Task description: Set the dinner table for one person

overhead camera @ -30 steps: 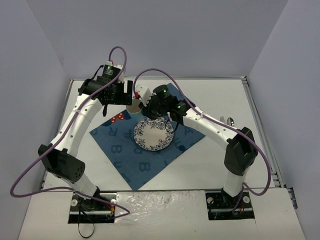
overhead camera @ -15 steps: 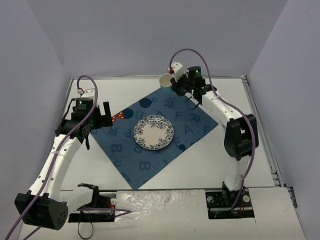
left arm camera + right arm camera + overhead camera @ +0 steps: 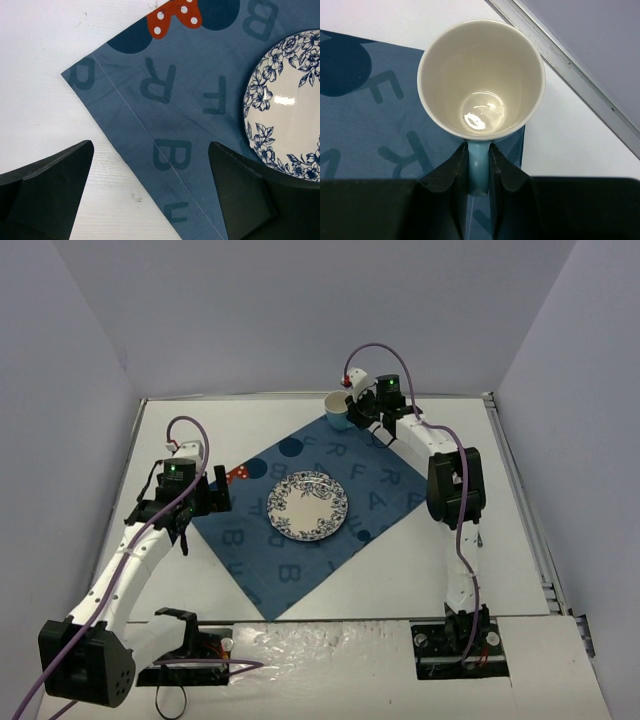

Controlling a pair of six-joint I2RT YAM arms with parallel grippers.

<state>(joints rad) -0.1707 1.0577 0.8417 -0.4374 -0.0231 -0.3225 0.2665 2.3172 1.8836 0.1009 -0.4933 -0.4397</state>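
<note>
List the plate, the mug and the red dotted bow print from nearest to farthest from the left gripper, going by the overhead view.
From the left gripper:
1. The red dotted bow print, on the placemat's far-left edge, closest.
2. The plate, at the placemat's centre.
3. The mug, by the far corner, in the right gripper.

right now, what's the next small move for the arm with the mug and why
Probably set the mug straight down where it is: the right tool is shut on its handle, and it is upright over the far corner of the placemat, beyond the plate, a sensible cup spot.
</note>
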